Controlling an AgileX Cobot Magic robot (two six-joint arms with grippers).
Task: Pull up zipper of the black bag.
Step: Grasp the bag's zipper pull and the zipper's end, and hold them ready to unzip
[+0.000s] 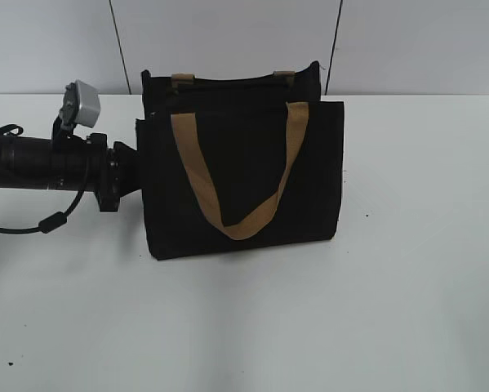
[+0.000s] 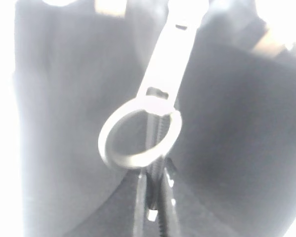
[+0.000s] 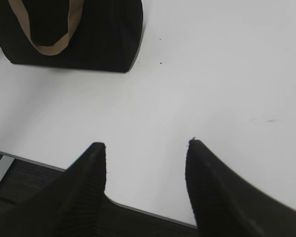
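The black bag (image 1: 244, 188) stands upright mid-table with tan strap handles (image 1: 244, 220). My left arm reaches in from the left, and my left gripper (image 1: 131, 170) presses against the bag's left side. In the left wrist view the zipper (image 2: 160, 74) runs up the middle, with its silver ring pull (image 2: 138, 136) very close and blurred. The left gripper's jaws (image 2: 155, 173) are closed together at the ring's lower edge, with zip teeth showing between them. My right gripper (image 3: 145, 145) is open and empty, well above the table's front edge. The bag (image 3: 103, 34) lies far ahead of it, to its left.
The white table (image 1: 391, 310) spreads around the bag, with a grey wall behind. A black cable (image 1: 52, 222) hangs from the left arm over the table. The table's front edge (image 3: 34, 160) runs under the right gripper.
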